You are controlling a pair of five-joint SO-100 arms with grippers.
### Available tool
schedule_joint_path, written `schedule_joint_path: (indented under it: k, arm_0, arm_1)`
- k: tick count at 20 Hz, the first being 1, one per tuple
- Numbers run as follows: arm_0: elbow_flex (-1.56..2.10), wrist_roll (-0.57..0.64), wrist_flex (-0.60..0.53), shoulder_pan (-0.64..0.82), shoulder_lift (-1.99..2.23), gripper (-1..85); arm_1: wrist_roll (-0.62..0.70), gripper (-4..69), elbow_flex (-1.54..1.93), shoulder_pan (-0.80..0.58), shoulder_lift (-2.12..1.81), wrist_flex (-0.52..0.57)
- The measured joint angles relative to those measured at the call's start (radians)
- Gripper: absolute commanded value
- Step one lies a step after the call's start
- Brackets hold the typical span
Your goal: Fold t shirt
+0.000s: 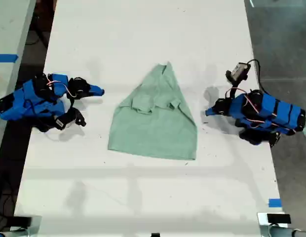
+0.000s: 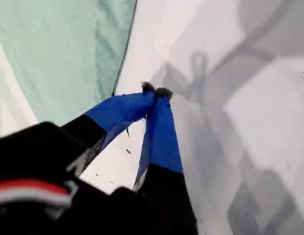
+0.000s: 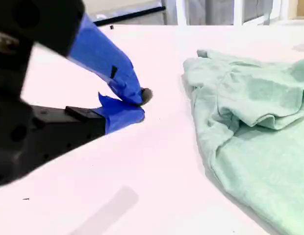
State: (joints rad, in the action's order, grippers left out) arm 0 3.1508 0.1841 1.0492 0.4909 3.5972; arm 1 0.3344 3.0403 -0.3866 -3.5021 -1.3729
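The pale mint-green t shirt (image 1: pixel 153 123) lies flat in the middle of the white table (image 1: pixel 143 197), narrowing toward its far end with both sleeves folded in. My first gripper (image 1: pixel 208 112) rests on the table at the exterior view's right, just off the shirt's edge. In the first wrist view this gripper (image 2: pixel 156 90) is shut on nothing, with the t shirt (image 2: pixel 59 54) beside it. My second gripper (image 1: pixel 99 91) sits at the exterior view's left, a short gap from the cloth. It (image 3: pixel 141 103) is also shut and empty, apart from the t shirt (image 3: pixel 260 137).
A strip of blue tape (image 1: pixel 275 202) marks the table near the exterior view's lower right corner. A dark gap (image 1: pixel 29 44) separates this table from another surface at the exterior view's left. Grey floor (image 1: pixel 286 39) lies past the table's edge at the exterior view's right.
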Motion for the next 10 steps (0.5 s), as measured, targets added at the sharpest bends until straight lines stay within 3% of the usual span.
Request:
schedule_joint_path:
  k: [7,10]
  arm_0:
    - [0.000,0.000,0.000,0.000,0.000,0.0]
    - [0.000,0.000,0.000,0.000,0.000,0.0]
  arm_1:
    - [-0.017,-0.3,-0.032,0.020,0.005,-0.003]
    - [-0.040,-0.3,-0.209,0.041,0.080,-0.072]
